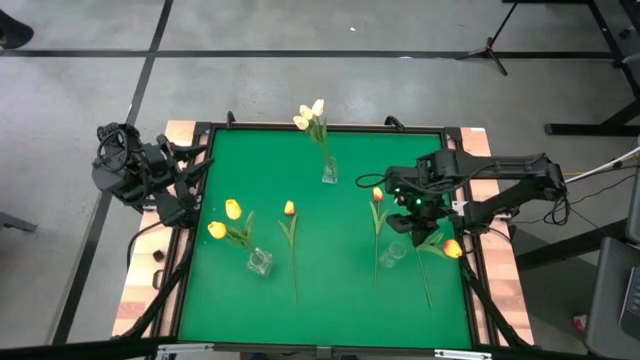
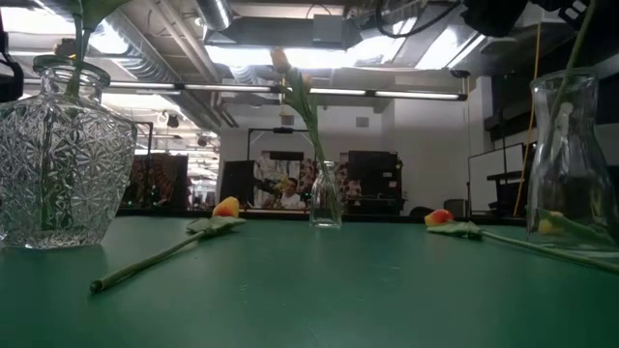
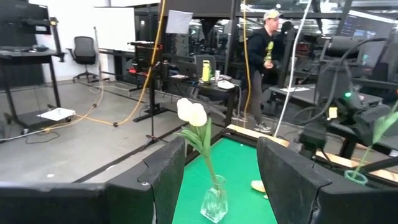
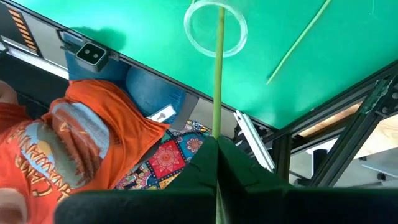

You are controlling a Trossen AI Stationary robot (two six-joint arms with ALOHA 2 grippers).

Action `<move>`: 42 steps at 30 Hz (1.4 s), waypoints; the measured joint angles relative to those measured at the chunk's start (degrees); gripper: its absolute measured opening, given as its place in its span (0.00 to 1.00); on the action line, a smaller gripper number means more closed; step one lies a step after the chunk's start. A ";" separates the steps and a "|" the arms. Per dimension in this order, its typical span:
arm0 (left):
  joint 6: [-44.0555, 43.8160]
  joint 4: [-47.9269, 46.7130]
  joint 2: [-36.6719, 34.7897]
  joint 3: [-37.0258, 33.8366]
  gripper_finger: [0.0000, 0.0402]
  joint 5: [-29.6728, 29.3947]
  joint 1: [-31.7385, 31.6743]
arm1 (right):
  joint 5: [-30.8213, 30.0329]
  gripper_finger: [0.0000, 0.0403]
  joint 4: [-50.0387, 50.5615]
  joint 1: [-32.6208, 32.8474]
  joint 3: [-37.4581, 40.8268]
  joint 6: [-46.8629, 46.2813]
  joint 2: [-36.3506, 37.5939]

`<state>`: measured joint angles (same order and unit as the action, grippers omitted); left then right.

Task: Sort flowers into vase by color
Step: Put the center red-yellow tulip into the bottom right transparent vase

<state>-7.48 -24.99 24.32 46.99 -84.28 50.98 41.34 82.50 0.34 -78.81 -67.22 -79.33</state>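
Note:
My right gripper (image 1: 412, 228) is over the table's right half, slanting down, shut on a thin green stem (image 4: 219, 81). The stem's lower end is at the mouth of a small glass vase (image 4: 214, 28) (image 1: 392, 255). An orange-yellow head (image 1: 453, 248) with leaves shows just right of the gripper; whether it belongs to the held stem, I cannot tell. Two yellow tulips (image 1: 225, 220) stand in a cut-glass vase (image 1: 260, 262). White tulips (image 1: 311, 116) stand in a narrow vase (image 1: 329, 172). My left gripper (image 1: 190, 185) waits open at the left edge. My right gripper pinches the flower's green stem (image 4: 218, 127) between its two shut fingers (image 4: 242, 162). The fingers slant down toward the table's near edge, and the stem runs out past their tips. The flower is lifted off the table, steeply tilted, its lower end (image 4: 220, 37) at the vase's mouth.
Two orange-yellow tulips (image 1: 289, 208) (image 1: 377, 195) lie flat on the green mat, their stems pointing to the near edge. Another stem (image 1: 425, 285) lies near the right corner. A person in an orange shirt (image 4: 81, 137) is close at the near edge. Other people stand beyond the table (image 3: 264, 56).

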 joint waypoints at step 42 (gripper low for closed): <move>0.04 -0.07 0.00 0.00 0.49 0.25 -0.02 | -2.40 0.00 -0.09 -0.11 0.00 13.17 -10.86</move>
<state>-7.44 -25.06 24.31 46.99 -84.03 50.96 38.94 82.41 0.23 -78.81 -54.05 -90.20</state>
